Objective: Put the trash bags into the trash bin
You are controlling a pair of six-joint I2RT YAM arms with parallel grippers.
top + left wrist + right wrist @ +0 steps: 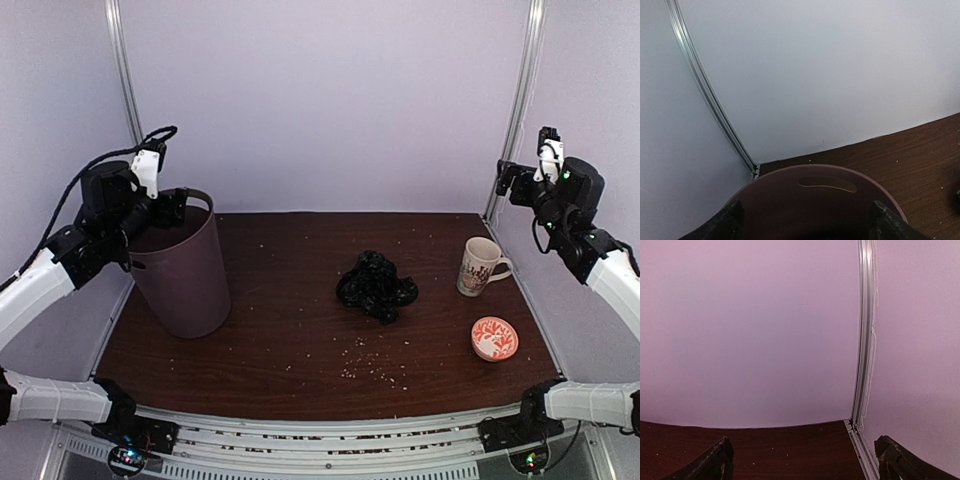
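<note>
The trash bags, a crumpled black heap with no clear long axis, sit in the middle of the desk, well apart from the trash bin standing upright at the left. The left tool hovers over the bin's rim, jaws wide and empty. The right tool, equally spread and holding nothing, hangs high at the far right corner. The heap lies rightward of the left tool and looks somewhat nearer the right arm.

Right gripper, fingers set wide apart, brown table seen between them; beyond, lilac walls meeting at a metal post
</note>
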